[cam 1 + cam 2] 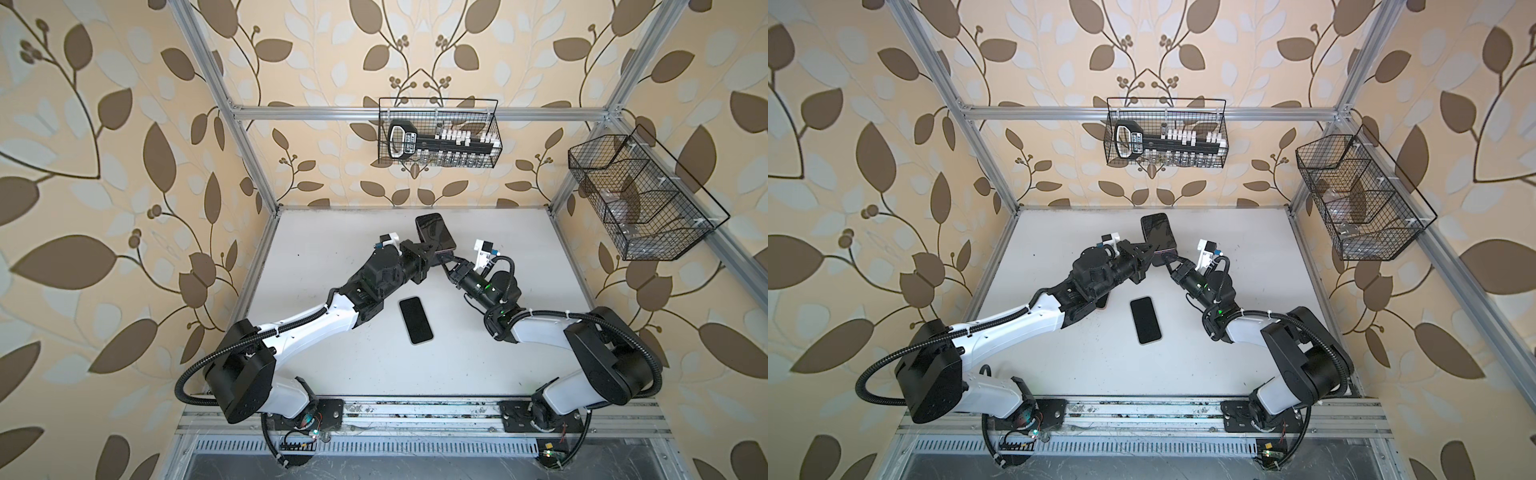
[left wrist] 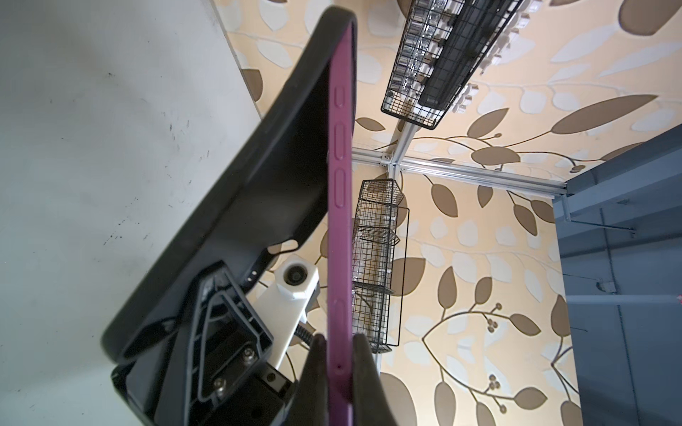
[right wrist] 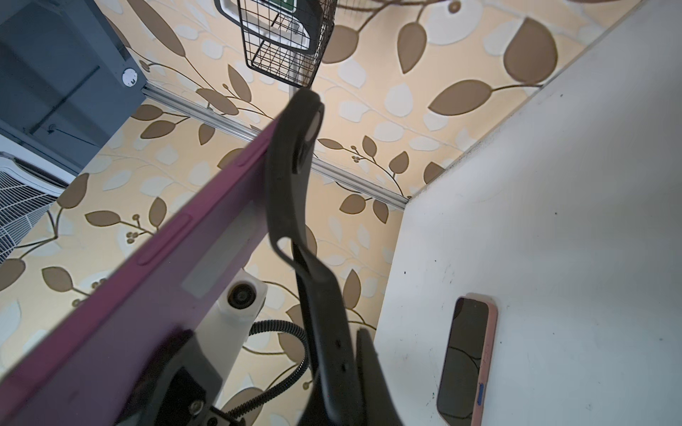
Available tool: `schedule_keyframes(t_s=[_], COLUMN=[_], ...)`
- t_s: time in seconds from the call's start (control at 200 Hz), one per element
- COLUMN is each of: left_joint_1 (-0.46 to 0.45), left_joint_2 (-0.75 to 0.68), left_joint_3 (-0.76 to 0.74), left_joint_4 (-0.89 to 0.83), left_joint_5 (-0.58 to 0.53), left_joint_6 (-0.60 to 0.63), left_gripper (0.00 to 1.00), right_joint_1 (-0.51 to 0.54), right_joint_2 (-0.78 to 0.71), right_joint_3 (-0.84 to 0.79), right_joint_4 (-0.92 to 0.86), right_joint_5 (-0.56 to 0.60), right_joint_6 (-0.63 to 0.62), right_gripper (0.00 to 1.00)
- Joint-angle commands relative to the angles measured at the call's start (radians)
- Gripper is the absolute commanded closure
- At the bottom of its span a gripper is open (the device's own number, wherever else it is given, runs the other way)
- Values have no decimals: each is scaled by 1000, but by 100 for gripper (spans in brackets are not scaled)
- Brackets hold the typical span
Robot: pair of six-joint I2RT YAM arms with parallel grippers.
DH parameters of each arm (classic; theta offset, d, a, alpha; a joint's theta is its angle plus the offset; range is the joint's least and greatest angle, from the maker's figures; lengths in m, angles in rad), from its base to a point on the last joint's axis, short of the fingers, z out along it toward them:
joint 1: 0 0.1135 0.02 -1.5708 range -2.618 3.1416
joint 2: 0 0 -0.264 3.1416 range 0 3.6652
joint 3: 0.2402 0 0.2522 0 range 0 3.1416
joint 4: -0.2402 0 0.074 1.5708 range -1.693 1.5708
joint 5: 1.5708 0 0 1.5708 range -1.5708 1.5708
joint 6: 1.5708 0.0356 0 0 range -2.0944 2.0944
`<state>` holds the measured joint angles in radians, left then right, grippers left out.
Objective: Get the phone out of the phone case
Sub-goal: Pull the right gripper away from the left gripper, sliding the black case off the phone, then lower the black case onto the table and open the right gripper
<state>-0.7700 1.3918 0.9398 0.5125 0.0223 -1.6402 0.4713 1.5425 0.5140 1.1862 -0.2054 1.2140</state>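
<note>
The left gripper [image 2: 338,372] is pinched tight on the purple phone [image 2: 341,221] at its edge. The right gripper [image 3: 343,372] clamps the black phone case [image 3: 286,191], which is peeled partly off. Both arms reach forward with wrists nearly meeting, and the phone rises beyond the jaws, clear of the table [image 1: 498,332].

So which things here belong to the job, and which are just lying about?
Job: purple-edged phone, bendy black case, left pincer, right pincer.
Lying about: pink-edged phone lying flat, black wire basket on back wall, black wire basket on side wall.
</note>
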Motion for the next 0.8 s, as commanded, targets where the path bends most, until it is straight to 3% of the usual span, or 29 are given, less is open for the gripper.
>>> schedule_keyframes(t_s=[0.0, 0.495, 0.795], left_joint_1=[-26, -35, -31], left_joint_2=[-102, -99, -70], left_joint_3=[46, 58, 59], left_joint_4=[170, 221, 178], left_joint_5=[66, 79, 70], left_joint_6=[-17, 0, 125], left_gripper=[100, 100, 100], right_joint_1=[-32, -64, -198], right_joint_2=[37, 104, 51], right_joint_3=[-15, -58, -155], right_joint_4=[-25, 23, -57], right_joint_5=[50, 64, 10], right_joint_6=[-5, 0, -49], right_gripper=[100, 100, 100])
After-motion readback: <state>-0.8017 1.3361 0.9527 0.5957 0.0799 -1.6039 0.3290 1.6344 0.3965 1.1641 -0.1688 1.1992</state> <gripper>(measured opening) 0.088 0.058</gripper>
